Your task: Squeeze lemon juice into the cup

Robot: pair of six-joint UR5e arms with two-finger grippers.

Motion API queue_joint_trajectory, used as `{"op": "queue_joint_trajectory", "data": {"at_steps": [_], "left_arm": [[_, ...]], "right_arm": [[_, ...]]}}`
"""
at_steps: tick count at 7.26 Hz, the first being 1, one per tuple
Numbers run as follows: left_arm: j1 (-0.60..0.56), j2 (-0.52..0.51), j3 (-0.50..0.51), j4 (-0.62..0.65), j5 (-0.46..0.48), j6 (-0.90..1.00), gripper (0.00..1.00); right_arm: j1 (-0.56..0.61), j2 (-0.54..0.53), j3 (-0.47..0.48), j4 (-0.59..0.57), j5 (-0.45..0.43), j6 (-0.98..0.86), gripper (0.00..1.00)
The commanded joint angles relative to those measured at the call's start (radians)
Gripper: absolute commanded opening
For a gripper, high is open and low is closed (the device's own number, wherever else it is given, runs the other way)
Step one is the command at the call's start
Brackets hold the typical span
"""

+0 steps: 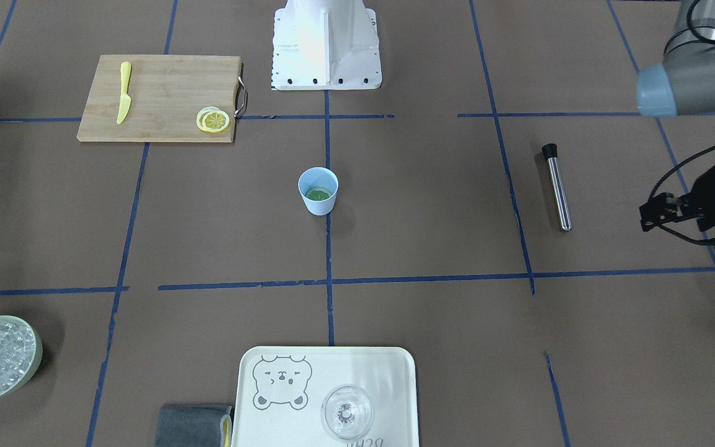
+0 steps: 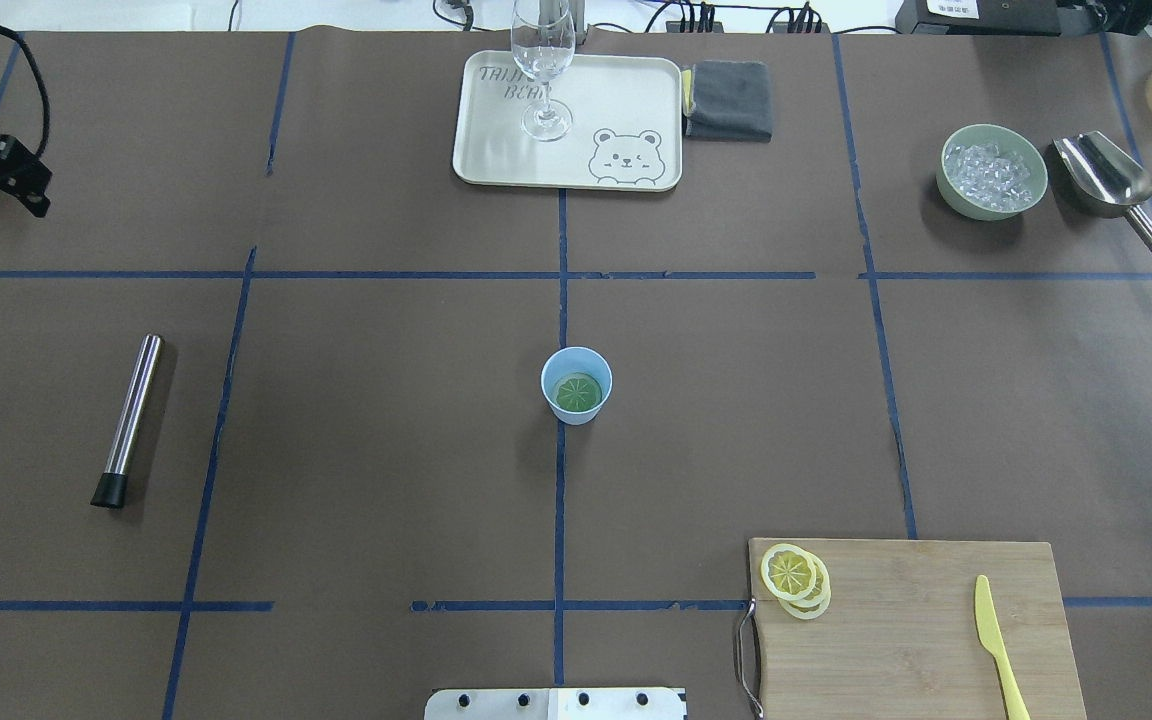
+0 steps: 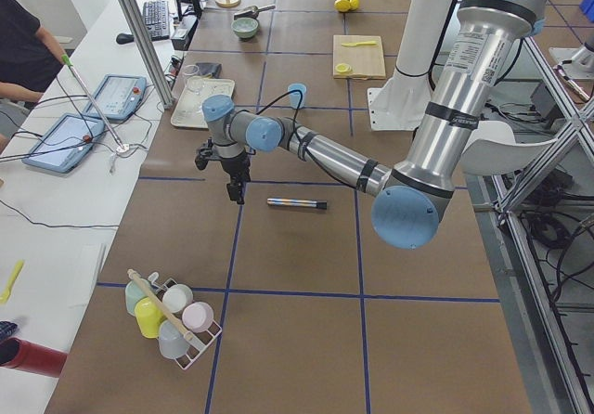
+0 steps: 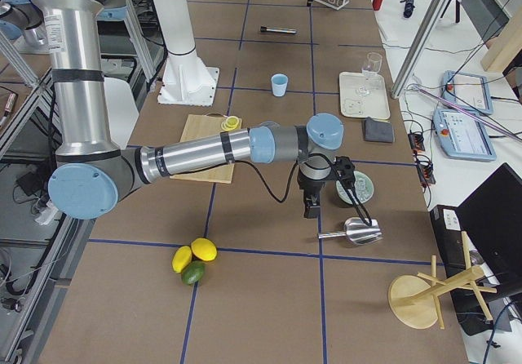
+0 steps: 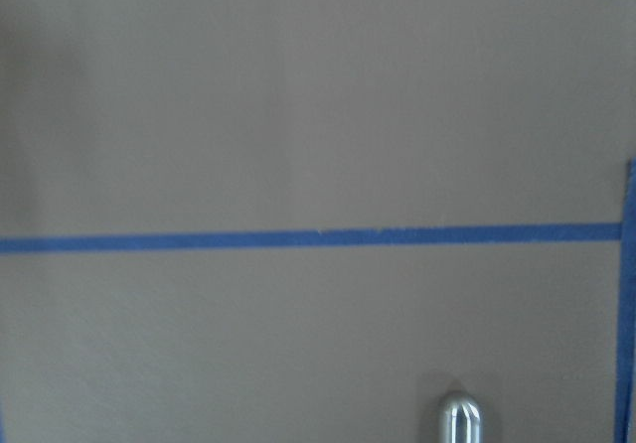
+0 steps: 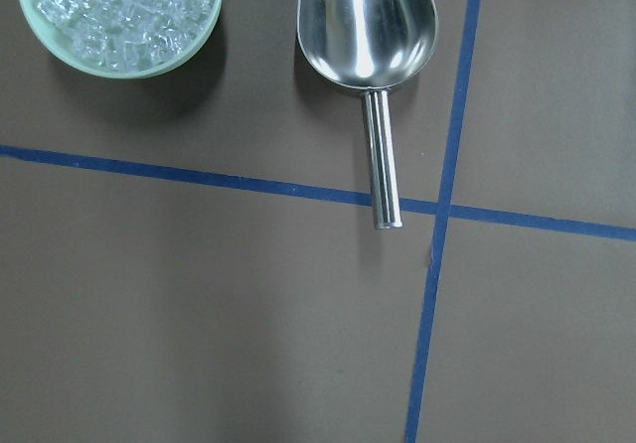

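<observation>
The light blue cup (image 1: pixel 318 191) (image 2: pixel 576 385) stands upright at the table's middle with a green slice lying inside it. Lemon slices (image 1: pixel 213 120) (image 2: pixel 791 573) lie stacked at the corner of the wooden cutting board (image 1: pixel 165 93) (image 2: pixel 916 640). My left gripper (image 1: pixel 674 214) (image 2: pixel 6 170) (image 3: pixel 238 194) hangs over bare table at the far left, well away from the cup; I cannot tell if it is open. My right gripper (image 4: pixel 310 209) shows only in the exterior right view, pointing down beside the ice bowl; I cannot tell its state.
A steel muddler (image 1: pixel 557 186) (image 2: pixel 128 418) lies near the left arm. A yellow toy knife (image 2: pixel 998 640) lies on the board. Across the table are a tray (image 2: pixel 626 90) with a stemmed glass (image 2: pixel 542 60), a grey cloth (image 2: pixel 729 100), an ice bowl (image 2: pixel 993 170) (image 6: pixel 119 16) and a scoop (image 2: pixel 1111 185) (image 6: pixel 370 36).
</observation>
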State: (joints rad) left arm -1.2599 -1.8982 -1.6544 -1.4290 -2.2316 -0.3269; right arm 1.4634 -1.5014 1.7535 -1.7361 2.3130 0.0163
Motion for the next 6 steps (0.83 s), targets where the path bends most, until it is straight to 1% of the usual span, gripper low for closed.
{"op": "queue_joint_trajectory", "data": {"at_steps": [1,2,3,6], "left_arm": [[-0.201,0.037,-0.002,0.001,-0.099,0.252,1.0],[-0.273,0.094,-0.002,-0.007,-0.108,0.366,1.0],[-0.315,0.114,-0.002,-0.005,-0.106,0.415,1.0],[-0.32,0.189,-0.001,-0.007,-0.102,0.414,1.0]], "right_arm": [[0.0,0.003,0.001,0.006,0.002,0.002,1.0],[0.002,0.009,0.003,0.006,0.002,0.007,1.0],[0.003,0.009,0.004,0.006,0.002,0.007,1.0],[0.012,0.007,0.004,0.006,0.003,0.007,1.0]]}}
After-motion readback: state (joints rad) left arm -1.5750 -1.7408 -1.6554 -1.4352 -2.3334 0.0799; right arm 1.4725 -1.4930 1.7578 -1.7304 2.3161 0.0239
